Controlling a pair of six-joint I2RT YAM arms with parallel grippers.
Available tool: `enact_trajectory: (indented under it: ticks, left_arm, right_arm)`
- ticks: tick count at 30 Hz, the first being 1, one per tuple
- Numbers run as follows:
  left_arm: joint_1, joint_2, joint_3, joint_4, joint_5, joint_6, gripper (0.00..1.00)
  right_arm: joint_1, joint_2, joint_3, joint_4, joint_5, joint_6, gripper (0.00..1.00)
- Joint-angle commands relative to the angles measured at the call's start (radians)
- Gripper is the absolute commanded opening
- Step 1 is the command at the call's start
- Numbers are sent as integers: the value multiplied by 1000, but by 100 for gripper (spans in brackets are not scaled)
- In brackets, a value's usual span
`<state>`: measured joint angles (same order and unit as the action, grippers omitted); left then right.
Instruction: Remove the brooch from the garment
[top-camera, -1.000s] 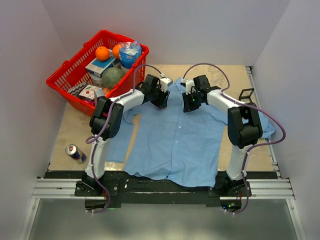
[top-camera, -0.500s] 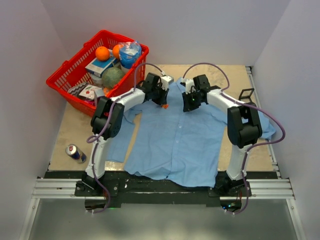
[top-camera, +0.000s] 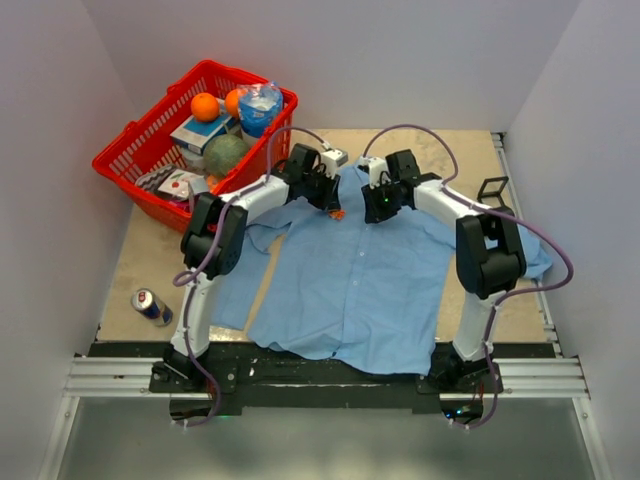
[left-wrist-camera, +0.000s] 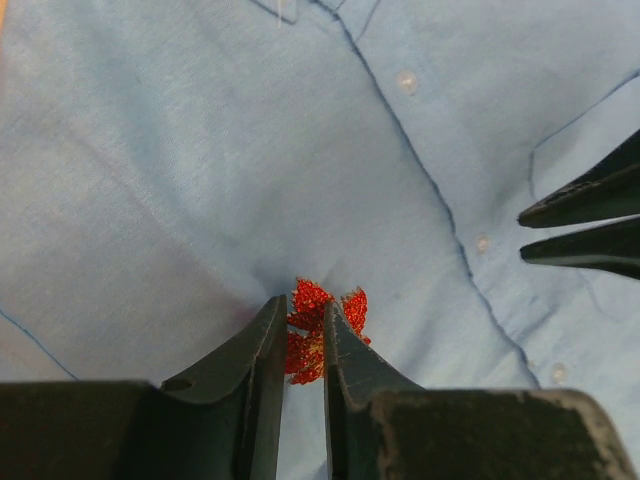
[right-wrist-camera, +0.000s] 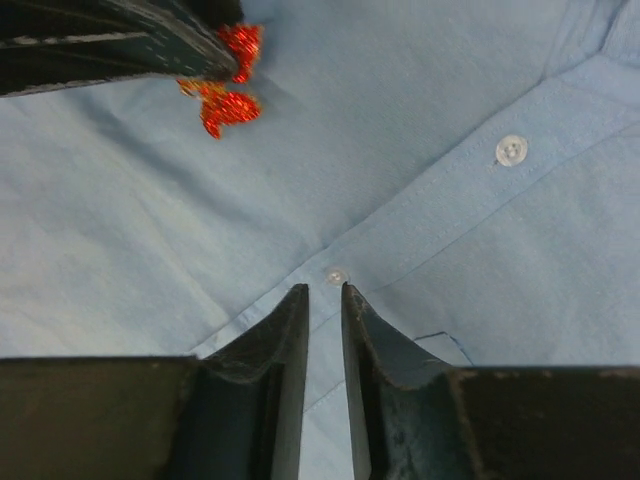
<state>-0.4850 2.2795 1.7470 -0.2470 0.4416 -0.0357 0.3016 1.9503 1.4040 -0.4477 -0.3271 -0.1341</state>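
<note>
The garment (top-camera: 350, 290) is a light blue button-up shirt lying flat on the table, collar at the far side. The brooch (top-camera: 338, 213) is a tiny red glittery flower near the collar, left of the button placket. My left gripper (top-camera: 333, 206) is shut on the brooch (left-wrist-camera: 320, 335), with its petals sticking out past the fingertips and the cloth (left-wrist-camera: 150, 150) puckered under it. My right gripper (top-camera: 378, 212) has its jaws nearly together, tips down on the placket (right-wrist-camera: 450, 80) next to a button, just right of the brooch (right-wrist-camera: 225, 105).
A red basket (top-camera: 125, 165) with oranges, a melon and packets stands at the back left. A drink can (top-camera: 150, 305) lies at the left near the front. A small black frame (top-camera: 492, 187) sits at the right edge by the wall.
My left gripper has turned and shifted slightly right by the collar. The brooch now shows at its fingertips. The right arm has barely moved.
</note>
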Motion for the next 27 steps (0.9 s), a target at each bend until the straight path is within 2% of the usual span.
enact_trajectory:
  ticks: [1,4,6,8,10,14,18,19,20,23,25,27]
  left_arm:
    - [31,-63,-39,61,204,-145,0]
    - [55,-58,-76,104,321,-216,0]
    - [66,-51,-87,120,341,-247,0]
    - [74,-46,-95,135,351,-262,0]
    - [79,-43,-101,169,382,-280,0]
    - [85,-37,-106,210,421,-334,0]
    - [85,-60,-112,189,367,-316,0]
    - [85,-70,-109,164,327,-284,0]
    - [85,-99,-107,141,227,-265,0]
    - [100,-181,-127,68,91,-201,0]
    - [121,-219,-187,72,98,-201,0]
    - [126,-241,-224,58,124,-193,0]
  right_arm:
    - [24,-174,-115,194,-36,-142,27]
    - [24,-240,-169,256,-64,-206,34]
    - [24,-190,-122,190,-101,-203,37]
    - [16,-134,-31,92,-133,-127,39]
    - [11,-50,53,-1,-262,-70,40]
    - [16,9,78,27,-352,46,41]
    - [18,44,81,55,-351,83,41]
    - [18,53,82,56,-342,87,42]
    - [18,62,84,56,-345,87,42]
    - [19,107,101,61,-357,100,42]
    - [18,130,107,92,-339,126,43]
    - [19,147,130,93,-325,126,49]
